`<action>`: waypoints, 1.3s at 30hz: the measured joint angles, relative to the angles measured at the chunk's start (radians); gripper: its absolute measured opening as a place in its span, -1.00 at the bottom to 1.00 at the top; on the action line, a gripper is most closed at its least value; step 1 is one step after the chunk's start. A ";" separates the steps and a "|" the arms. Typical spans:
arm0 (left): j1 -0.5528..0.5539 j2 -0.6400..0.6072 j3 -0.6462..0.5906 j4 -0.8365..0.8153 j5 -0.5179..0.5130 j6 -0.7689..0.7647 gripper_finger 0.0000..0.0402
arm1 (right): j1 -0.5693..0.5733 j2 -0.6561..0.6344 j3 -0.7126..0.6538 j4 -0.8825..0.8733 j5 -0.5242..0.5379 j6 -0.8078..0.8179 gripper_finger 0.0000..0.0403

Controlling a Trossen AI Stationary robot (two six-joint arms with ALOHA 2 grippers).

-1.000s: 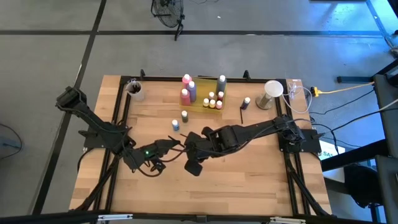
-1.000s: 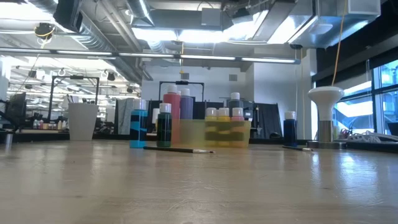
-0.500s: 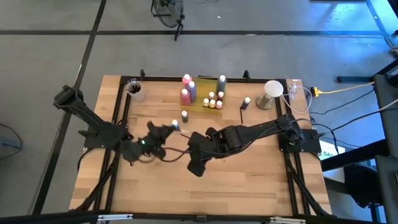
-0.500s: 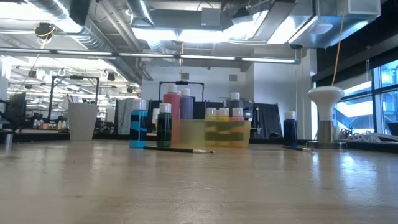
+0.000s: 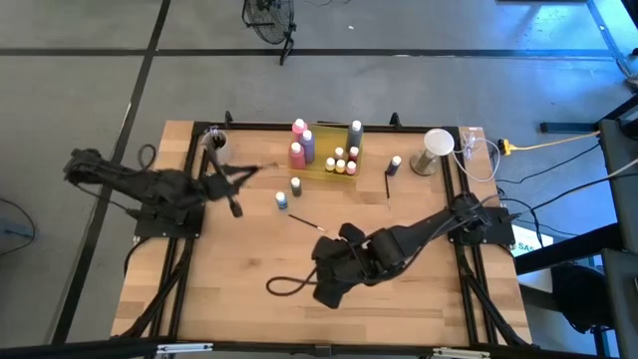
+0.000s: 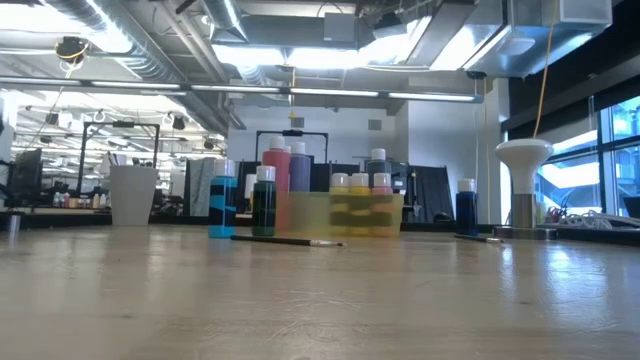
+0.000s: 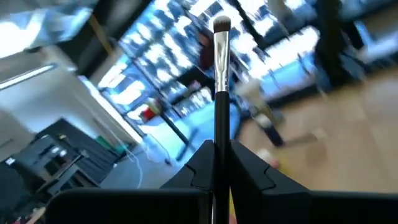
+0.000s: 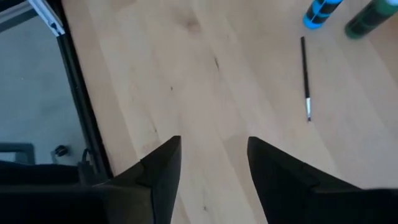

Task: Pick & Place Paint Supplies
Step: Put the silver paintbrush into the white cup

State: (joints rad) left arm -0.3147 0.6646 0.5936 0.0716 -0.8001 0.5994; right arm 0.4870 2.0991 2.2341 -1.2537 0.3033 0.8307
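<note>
My left gripper (image 5: 221,181) (image 7: 222,149) is up over the table's left part, pointing level, shut on a thin dark brush (image 7: 221,74) whose pale bristle tip (image 7: 222,25) sticks out ahead. My right gripper (image 5: 324,284) (image 8: 211,155) hangs open over bare wood toward the near edge. Another brush (image 5: 304,223) (image 8: 305,78) lies flat on the table by a blue bottle (image 5: 281,200) (image 8: 320,12) and a green bottle (image 5: 296,185). Pink (image 5: 297,155), purple (image 5: 308,145) and grey (image 5: 356,135) bottles stand at the yellow tray (image 5: 321,168). My left gripper pinches the brush's dark shaft (image 7: 221,134) between its two fingers, with the brush lying along the fingers and its bristle end pointing out ahead. The brush is lifted clear of the table; its rear end is hidden behind the fingers.
A cup (image 5: 216,143) stands at the far left corner, with a white cup (image 5: 437,148), a dark bottle (image 5: 396,164) and a brush (image 5: 387,182) at the far right. A cable loop (image 5: 284,287) hangs beside my right gripper. The near half is bare wood.
My left gripper has left the table's middle, gone up and toward the left and far edges, and rolled its wrist, carrying the brush. My right gripper has drawn back from the middle toward the near edge.
</note>
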 joint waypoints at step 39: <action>0.948 -0.205 -0.585 0.751 0.214 -0.521 -0.90 | 0.045 0.000 0.000 -0.029 0.204 -0.027 -0.08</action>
State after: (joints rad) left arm 0.6336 0.4600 0.0086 0.8223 -0.5860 0.0782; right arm 0.5323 2.0991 2.2337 -1.2831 0.5074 0.8036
